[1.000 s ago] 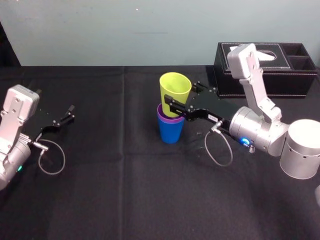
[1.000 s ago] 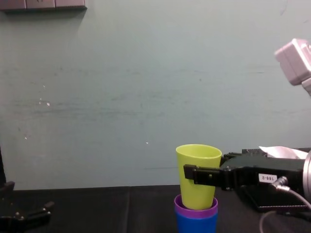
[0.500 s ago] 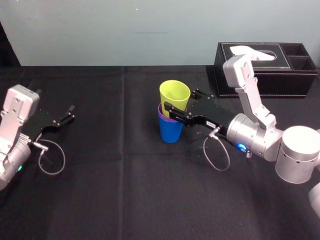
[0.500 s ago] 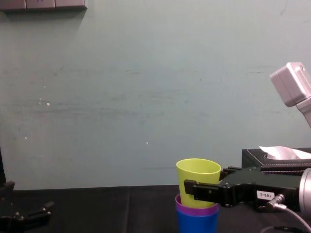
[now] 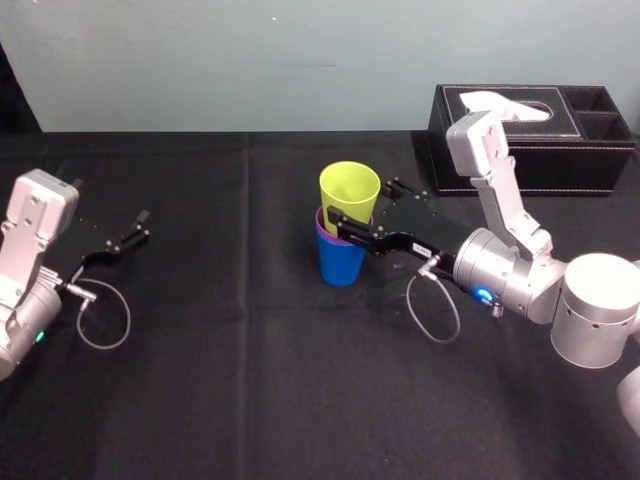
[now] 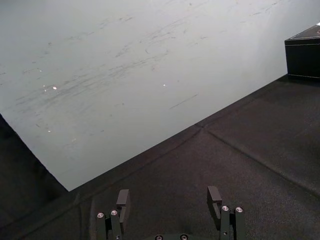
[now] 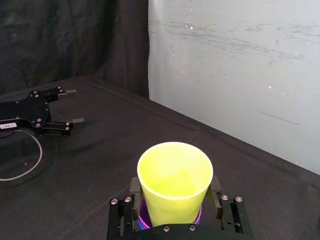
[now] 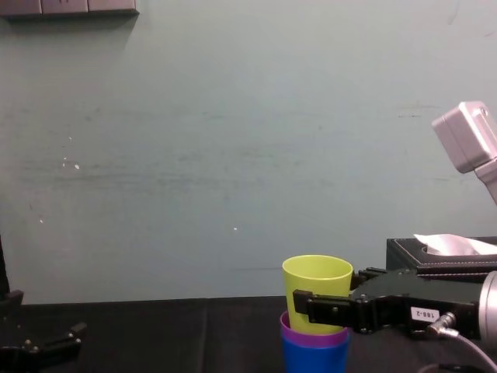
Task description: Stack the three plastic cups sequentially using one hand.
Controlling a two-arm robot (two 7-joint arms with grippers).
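My left gripper [image 5: 140, 226] hangs idle over the black cloth-covered table [image 5: 250, 360], far to the left of the black tissue box [image 5: 590, 150], its jaws apart. Nearer that box, left of it and a little toward me, stands the stack. The bright blue plastic cup [image 5: 340, 265] is on the cloth and holds the purple plastic cup [image 5: 324, 233]. Nested in that one is the yellow-green plastic cup [image 5: 349, 190], upright with its mouth open upward. My right gripper [image 5: 364, 203] reaches in from the box's side, jaws clamped on the yellow-green cup's wall just above the purple rim. Its white label carries small digits I cannot read for certain. A white tissue [image 5: 500, 100] pokes from the box's top.
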